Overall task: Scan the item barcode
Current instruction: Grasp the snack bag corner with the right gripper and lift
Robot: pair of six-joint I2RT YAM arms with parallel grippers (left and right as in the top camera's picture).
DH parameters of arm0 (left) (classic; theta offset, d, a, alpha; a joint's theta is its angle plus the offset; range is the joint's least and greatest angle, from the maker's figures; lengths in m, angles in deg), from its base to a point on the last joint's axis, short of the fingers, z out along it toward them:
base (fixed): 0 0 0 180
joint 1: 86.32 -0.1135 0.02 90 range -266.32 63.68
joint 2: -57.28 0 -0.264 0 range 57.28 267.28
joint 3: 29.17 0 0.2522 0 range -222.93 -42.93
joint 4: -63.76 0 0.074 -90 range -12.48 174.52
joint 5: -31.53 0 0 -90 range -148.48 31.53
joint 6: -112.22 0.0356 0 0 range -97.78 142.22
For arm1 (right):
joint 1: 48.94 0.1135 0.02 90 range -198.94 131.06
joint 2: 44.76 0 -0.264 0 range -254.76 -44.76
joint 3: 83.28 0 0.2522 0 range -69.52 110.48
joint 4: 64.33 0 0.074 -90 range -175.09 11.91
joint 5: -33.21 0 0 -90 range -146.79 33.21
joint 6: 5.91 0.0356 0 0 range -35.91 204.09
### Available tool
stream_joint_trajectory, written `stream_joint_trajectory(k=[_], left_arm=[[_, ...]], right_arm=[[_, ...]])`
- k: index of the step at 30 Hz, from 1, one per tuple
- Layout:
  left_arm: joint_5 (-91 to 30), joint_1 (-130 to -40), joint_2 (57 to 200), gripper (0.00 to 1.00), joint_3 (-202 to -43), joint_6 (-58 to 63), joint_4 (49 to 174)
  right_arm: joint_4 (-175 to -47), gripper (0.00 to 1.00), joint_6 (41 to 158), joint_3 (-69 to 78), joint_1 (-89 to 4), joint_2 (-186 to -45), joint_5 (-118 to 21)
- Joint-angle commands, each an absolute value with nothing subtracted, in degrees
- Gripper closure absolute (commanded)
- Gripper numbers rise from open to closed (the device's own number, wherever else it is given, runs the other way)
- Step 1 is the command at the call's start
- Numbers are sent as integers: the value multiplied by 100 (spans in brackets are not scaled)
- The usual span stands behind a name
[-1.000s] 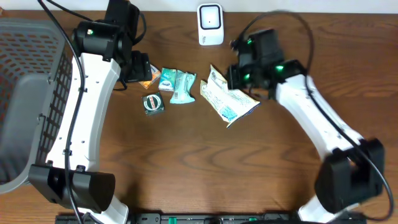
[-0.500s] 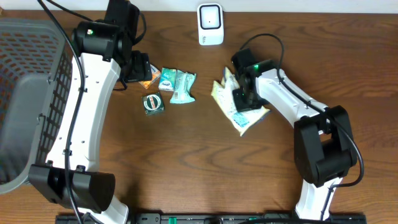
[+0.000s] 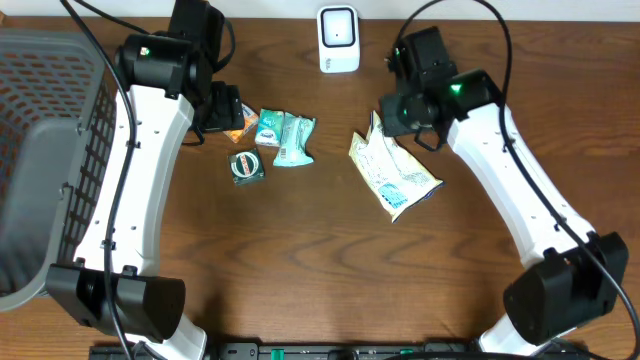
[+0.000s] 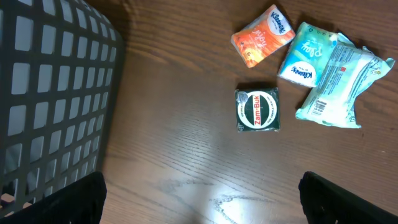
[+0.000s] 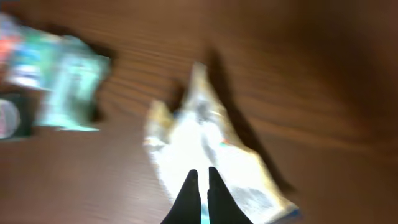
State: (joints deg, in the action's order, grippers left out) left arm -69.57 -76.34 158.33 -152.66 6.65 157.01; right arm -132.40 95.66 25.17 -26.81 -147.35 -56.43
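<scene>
A white crinkled packet (image 3: 396,173) lies on the wood right of centre. My right gripper (image 3: 398,118) hangs over its upper end. In the blurred right wrist view the gripper (image 5: 200,174) is shut above the packet (image 5: 205,134), with nothing seen between the tips. The white scanner (image 3: 338,40) stands at the back edge. My left gripper (image 3: 224,108) is open over bare wood; in its wrist view the gripper (image 4: 202,202) has a fingertip (image 4: 74,199) showing at each lower corner. Ahead of it lie a Zam-Buk tin (image 4: 257,111), an orange tissue pack (image 4: 262,36) and two teal packs (image 4: 323,68).
A grey mesh basket (image 3: 45,150) fills the left side, its wall (image 4: 50,93) close beside the left gripper. The small items cluster (image 3: 270,140) between the arms. Bare wood stretches along the front of the table.
The right arm dipped onto the packet and has swung back up toward the scanner, and the packet slid a little right and forward. The left arm stayed still.
</scene>
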Motion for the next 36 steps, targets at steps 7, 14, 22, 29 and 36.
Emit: stream_joint_trajectory(k=[7,14,22,29,36], left_arm=[[-7055,-7636,15875,2,-15264,717,15718],[-7055,-7636,15875,2,-15264,717,15718],[-7055,-7636,15875,2,-15264,717,15718],[-7055,-7636,15875,2,-15264,717,15718],[-7055,-7636,15875,2,-15264,717,15718]], right_arm=[[-12826,99,9748,1982,-2530,-15447,-5354],[-12197,99,10102,1516,-2532,-16267,-5619],[-12560,99,10073,2047,-2550,-16219,-5645],[-13626,99,9903,2970,-2556,-15509,-5634],[-13371,99,9916,2825,-2390,-15360,-5597]])
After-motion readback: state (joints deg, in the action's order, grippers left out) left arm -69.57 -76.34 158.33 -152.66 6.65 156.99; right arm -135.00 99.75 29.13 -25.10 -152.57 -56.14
